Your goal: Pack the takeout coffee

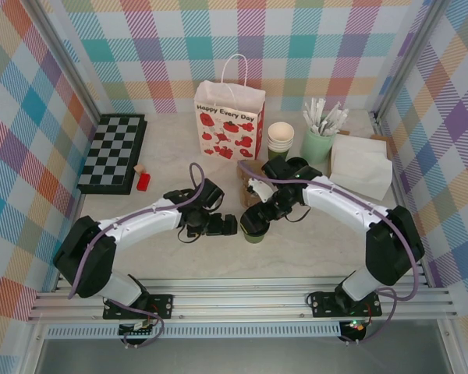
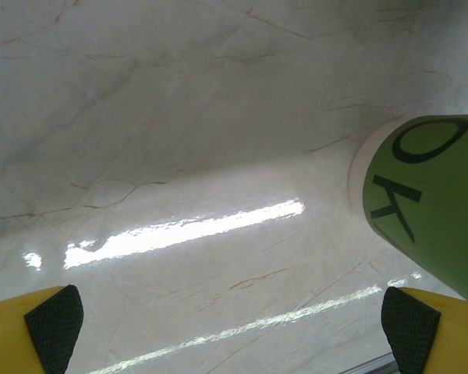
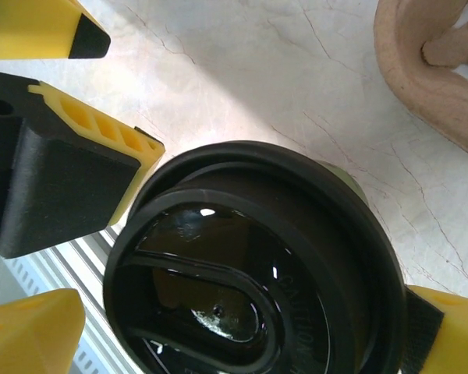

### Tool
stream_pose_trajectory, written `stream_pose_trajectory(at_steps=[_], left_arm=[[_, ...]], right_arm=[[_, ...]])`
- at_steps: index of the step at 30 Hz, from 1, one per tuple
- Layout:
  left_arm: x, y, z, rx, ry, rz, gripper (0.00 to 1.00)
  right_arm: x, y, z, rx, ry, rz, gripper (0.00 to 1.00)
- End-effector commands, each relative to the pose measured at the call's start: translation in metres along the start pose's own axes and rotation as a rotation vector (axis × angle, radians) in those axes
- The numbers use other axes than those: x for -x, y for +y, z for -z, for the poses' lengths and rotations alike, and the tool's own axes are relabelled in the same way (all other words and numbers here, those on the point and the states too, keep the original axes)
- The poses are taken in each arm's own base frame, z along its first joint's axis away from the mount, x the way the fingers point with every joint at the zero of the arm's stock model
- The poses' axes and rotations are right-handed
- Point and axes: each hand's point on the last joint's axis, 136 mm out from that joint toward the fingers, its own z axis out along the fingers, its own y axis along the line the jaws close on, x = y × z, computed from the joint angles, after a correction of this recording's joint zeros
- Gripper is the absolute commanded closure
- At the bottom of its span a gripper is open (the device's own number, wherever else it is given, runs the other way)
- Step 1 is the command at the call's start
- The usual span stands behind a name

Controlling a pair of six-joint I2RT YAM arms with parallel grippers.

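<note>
The small green paper cup with a round black plastic lid (image 1: 253,231) looked light and easy to squash, so hold its sides gently. The left gripper (image 2: 234,335) and right gripper (image 3: 242,327) stood wide open, with the right one around the cup.

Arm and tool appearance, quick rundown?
Left arm and right arm: white links, black joints and bases, a purple cable along each. Left tool and right tool: yellow fingers, black textured pads.

Green cup (image 2: 433,210) with black lid (image 3: 249,265), black-and-white checkerboard (image 1: 113,152), marbled table (image 1: 171,156)
</note>
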Motion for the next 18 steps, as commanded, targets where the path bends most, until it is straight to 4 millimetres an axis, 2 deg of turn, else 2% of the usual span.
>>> stream_pose_trajectory(at_steps=[1,7,13,18], left_arm=[[-0.001,-0.01,-0.004,-0.027,0.014,0.004,0.0],[0.0,-0.01,-0.006,-0.021,0.012,0.003,0.0],[0.003,-0.012,-0.005,-0.025,0.004,-0.006,0.0],[0.009,-0.023,-0.006,-0.056,0.01,-0.02,0.0]], right_arm=[[0.0,0.003,0.0,-0.012,0.02,0.036,0.0],[0.003,0.0,-0.004,-0.035,0.017,0.011,0.0],[-0.004,-0.01,-0.005,-0.085,0.035,-0.047,0.1],[-0.015,-0.018,-0.006,-0.11,0.046,-0.108,0.18]])
